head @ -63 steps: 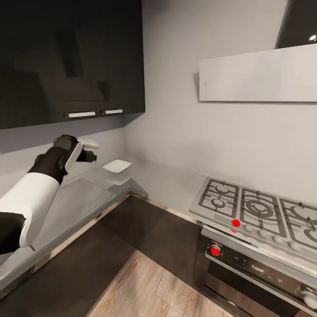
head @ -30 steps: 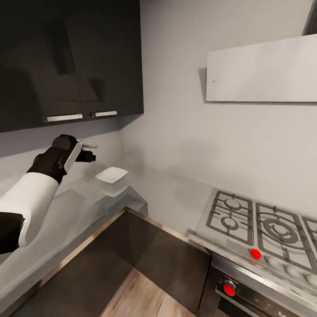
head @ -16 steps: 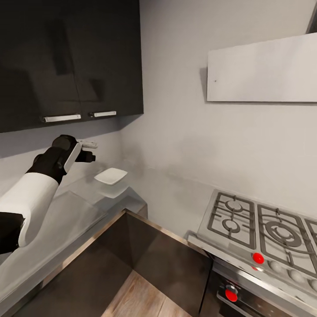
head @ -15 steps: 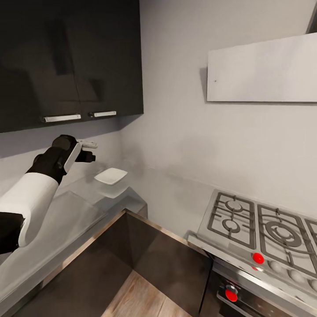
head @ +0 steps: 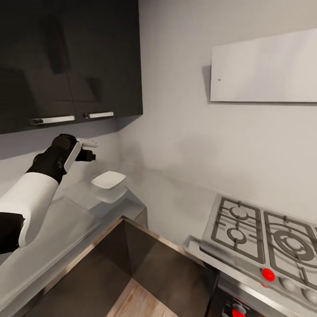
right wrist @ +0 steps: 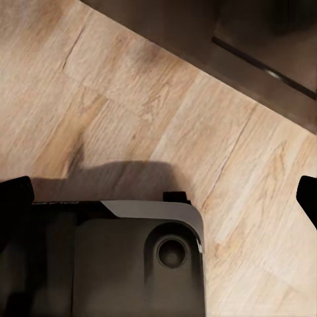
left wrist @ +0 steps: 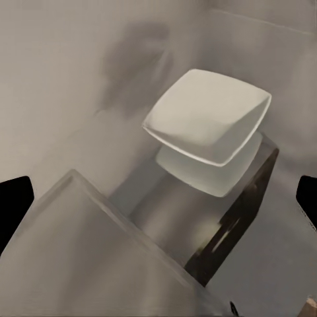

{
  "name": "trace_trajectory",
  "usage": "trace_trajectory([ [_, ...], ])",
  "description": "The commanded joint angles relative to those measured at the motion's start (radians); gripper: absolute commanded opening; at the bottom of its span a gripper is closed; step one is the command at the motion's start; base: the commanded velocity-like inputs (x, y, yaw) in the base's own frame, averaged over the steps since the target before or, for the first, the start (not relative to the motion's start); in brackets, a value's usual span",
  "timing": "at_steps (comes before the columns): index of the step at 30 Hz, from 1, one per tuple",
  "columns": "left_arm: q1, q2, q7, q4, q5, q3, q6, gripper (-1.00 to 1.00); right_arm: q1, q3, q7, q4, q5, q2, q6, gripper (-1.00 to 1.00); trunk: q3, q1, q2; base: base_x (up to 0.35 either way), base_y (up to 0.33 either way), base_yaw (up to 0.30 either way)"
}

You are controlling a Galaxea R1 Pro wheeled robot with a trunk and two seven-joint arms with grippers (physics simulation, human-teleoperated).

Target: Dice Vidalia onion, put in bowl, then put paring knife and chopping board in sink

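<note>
The white squarish bowl [head: 108,179] sits on the glossy grey countertop [head: 66,215] near the corner, under the black upper cabinets [head: 70,61]. My left gripper [head: 88,149] hangs in the air to the left of the bowl and above it, open and empty. In the left wrist view the bowl [left wrist: 208,115] lies ahead of the left gripper [left wrist: 160,201], whose dark fingertips [left wrist: 14,197] stand far apart. My right gripper [right wrist: 162,198] is open over the wood floor [right wrist: 165,99]. The Vidalia onion, chopping board, paring knife and sink are out of view.
A gas hob [head: 268,237] with red knobs sits on the worktop at the right, under a white hood panel [head: 264,70]. Dark cabinet fronts [head: 145,259] form an inner corner below the worktop. The robot's base [right wrist: 125,264] stands on the floor under my right gripper.
The whole head view has shifted: the hob has slid right and down, and the bowl sits a little lower and further left. My left arm holds the same raised pose.
</note>
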Motion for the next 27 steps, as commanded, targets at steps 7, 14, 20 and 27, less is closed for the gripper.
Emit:
trace_trajectory([
  [7,-0.001,0.002,0.01,-0.02,0.011,-0.009,0.003,1.0,-0.001,0.009,-0.001,0.001,-0.01,0.0,-0.003,1.0,-0.001,0.001,-0.001,0.1,0.0,0.0],
  [14,-0.001,0.003,0.01,-0.021,0.011,-0.009,0.003,1.0,-0.001,0.009,-0.006,0.001,-0.01,0.0,-0.003,1.0,-0.001,0.001,-0.001,0.007,0.0,0.0],
  [20,-0.001,0.003,0.01,-0.021,0.011,-0.009,0.003,1.0,-0.001,0.009,-0.006,0.001,-0.01,0.0,-0.003,1.0,-0.001,0.001,-0.001,0.0,0.0,0.0],
  [27,-0.001,0.003,0.01,-0.021,0.011,-0.009,0.004,1.0,-0.001,0.009,-0.009,0.001,-0.01,0.002,-0.003,1.0,-0.001,0.001,-0.001,0.0,0.0,0.0],
])
